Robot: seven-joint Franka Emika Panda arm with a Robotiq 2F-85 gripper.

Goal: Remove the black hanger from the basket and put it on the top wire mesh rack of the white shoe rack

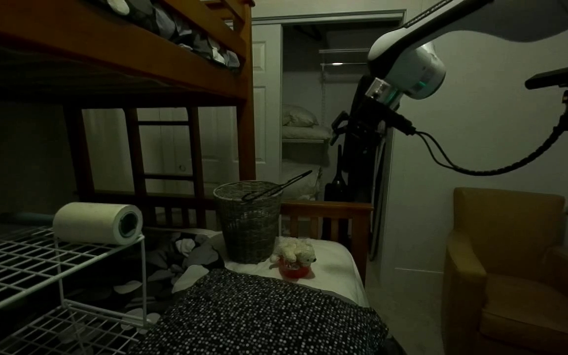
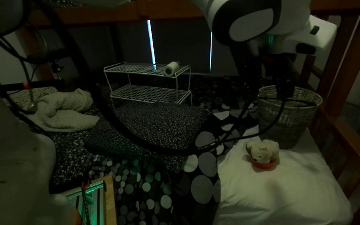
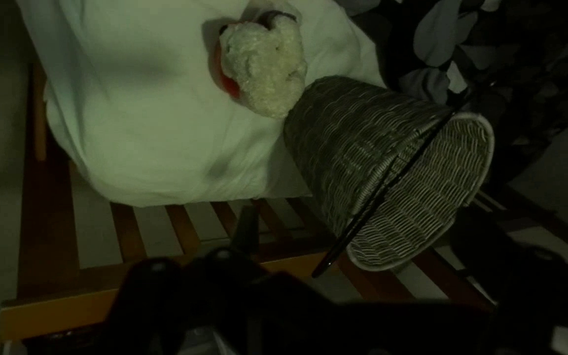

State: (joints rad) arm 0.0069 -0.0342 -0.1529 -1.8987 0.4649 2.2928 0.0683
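Observation:
The black hanger (image 1: pixel 284 186) lies across the rim of the grey basket (image 1: pixel 248 227), one end sticking up past it. In the wrist view the hanger (image 3: pixel 377 195) crosses the mouth of the basket (image 3: pixel 343 143). The basket (image 2: pixel 287 125) also shows in an exterior view, where the arm partly hides the hanger (image 2: pixel 303 101). My gripper (image 1: pixel 338 129) is open and empty, above and apart from the basket and hanger; its dark fingers stand wide apart in the wrist view (image 3: pixel 360 236). The white shoe rack (image 2: pixel 177 89) stands on the bed; its top wire mesh rack (image 2: pixel 136 68) holds a roll.
The white roll (image 1: pixel 96 223) lies at the near end of the top rack. A teddy bear (image 2: pixel 264 150) in a red bowl sits on the white pillow (image 2: pixel 280 193) beside the basket. Wooden bunk bed posts (image 1: pixel 245 133) and an upper bunk surround the area. Dark cables hang near the arm.

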